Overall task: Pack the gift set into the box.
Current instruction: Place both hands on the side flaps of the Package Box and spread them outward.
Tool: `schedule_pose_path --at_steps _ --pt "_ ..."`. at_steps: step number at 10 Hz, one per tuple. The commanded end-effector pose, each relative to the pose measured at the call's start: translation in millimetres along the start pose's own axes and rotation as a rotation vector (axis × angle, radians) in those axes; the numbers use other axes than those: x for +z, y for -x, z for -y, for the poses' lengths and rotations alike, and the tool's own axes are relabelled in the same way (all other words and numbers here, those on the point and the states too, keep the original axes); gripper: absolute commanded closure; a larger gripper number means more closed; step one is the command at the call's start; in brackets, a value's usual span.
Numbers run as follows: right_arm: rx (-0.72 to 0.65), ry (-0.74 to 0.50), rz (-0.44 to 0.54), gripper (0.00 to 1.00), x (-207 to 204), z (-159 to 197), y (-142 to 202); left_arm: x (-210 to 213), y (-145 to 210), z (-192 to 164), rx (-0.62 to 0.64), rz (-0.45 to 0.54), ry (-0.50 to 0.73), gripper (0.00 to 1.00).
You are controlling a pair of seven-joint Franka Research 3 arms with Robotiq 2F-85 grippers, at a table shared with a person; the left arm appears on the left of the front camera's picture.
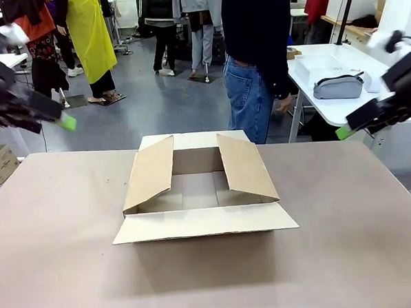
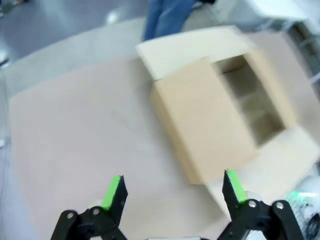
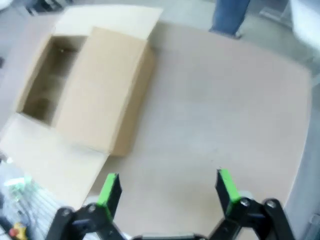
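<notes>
Brown box [image 1: 205, 221] plain, flaps open, left pincer [image 2: 173, 181] spread, right pincer [image 3: 167, 181] spread.

left pincer [image 2: 172, 186]: black, green pads [image 2: 111, 192] | right pincer [image 3: 168, 185]: same | person [image 1: 254, 27]: dark top, blue jeans

plain brown box [image 1: 203, 223], tan table [image 1: 60, 272], L claw [image 2: 174, 184] & R claw [image 3: 167, 182] black w/ green pads [image 2: 112, 192]

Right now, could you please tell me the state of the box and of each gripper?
box: upright, open, side flaps tilted inward, visible inside empty.
left gripper: jaws open, holding nothing.
right gripper: jaws open, holding nothing.
</notes>
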State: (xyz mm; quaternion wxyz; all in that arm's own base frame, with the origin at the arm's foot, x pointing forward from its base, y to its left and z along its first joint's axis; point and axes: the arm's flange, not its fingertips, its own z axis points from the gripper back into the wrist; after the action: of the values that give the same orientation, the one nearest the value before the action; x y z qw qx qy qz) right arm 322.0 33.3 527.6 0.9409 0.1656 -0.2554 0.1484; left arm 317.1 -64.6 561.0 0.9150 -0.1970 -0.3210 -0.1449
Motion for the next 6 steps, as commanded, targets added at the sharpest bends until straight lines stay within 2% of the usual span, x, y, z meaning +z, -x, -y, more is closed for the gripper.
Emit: schedule_pose_path --at_steps 1,3,5,6 --pt "-0.255 -0.275 0.040 0.00 28 42 28 26 77 -44 0.048 -0.030 0.324 0.00" --pt "-0.478 -0.601 0.168 0.00 57 119 61 43 99 -123 0.205 -0.037 0.579 0.00" --pt "-0.672 -0.756 0.294 0.00 60 195 101 37 134 -226 0.469 0.056 0.855 0.00" --pt "-0.773 -0.802 0.312 0.00 49 223 114 26 153 -263 0.606 0.141 0.939 0.00"
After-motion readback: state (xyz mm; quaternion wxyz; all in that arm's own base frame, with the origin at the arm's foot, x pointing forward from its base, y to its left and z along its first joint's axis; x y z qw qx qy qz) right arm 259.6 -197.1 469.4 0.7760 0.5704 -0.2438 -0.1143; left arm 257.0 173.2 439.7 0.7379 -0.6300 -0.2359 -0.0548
